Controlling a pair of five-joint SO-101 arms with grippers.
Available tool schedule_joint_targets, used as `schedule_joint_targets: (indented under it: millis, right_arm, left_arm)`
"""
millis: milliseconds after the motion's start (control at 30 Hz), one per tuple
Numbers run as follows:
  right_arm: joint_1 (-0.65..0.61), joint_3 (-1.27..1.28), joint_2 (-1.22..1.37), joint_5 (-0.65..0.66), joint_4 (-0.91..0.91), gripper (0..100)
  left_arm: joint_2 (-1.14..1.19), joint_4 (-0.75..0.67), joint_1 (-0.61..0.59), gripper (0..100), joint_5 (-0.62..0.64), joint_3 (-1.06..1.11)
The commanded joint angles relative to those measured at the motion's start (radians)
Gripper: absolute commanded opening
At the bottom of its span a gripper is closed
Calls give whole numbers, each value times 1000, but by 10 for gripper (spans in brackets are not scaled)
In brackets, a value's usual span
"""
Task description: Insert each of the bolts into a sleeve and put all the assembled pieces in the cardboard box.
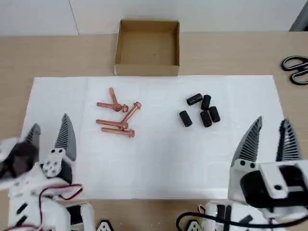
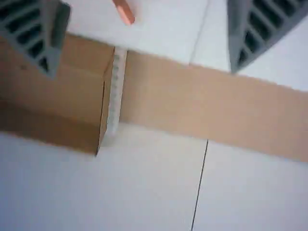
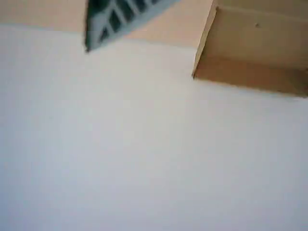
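At 12 o'clock from the white sheet (image 1: 154,163), on the bare table (image 1: 48,53), stands the cardboard box (image 1: 147,70), open at the top with nothing inside and its near wall touching the sheet's far edge. On the sheet, at about 10 o'clock from its middle, lie 5 copper bolts (image 1: 118,118) in a loose cluster, some touching. At about 2 o'clock lie 5 black sleeves (image 1: 201,110), close together and well apart from the bolts; no bolt is in a sleeve.

The left gripper (image 1: 49,137) hangs over the sheet at 9 o'clock, its 2 fingers (image 2: 33,33) spread wide with nothing between them. The right gripper (image 1: 269,139) hangs at 3 o'clock, likewise wide apart and holding nothing; one of its fingers (image 3: 120,19) shows in its wrist view.

Scissors (image 1: 296,69) lie on the table at the 2 o'clock edge, off the sheet.
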Motion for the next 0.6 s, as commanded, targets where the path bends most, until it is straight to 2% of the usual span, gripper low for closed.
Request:
schedule_joint_targets:
  millis: [0,167,300,467,567]
  right_arm:
    - [7,-196,197,5,-4,148]
    - [5,-453,479,-147,107,148]
    - [-27,-608,719,-264,297,148]
    - [-157,-793,1010,-275,549,148]
    - [-199,-835,1150,-273,593,148]
  left_arm:
    - [118,-3,-6,224,-3,-127]
    - [399,5,-6,224,-2,-268]
    - [651,133,-2,224,44,-412]
    - [1007,325,-3,224,44,-621]
    - [1209,423,-2,224,41,-722]
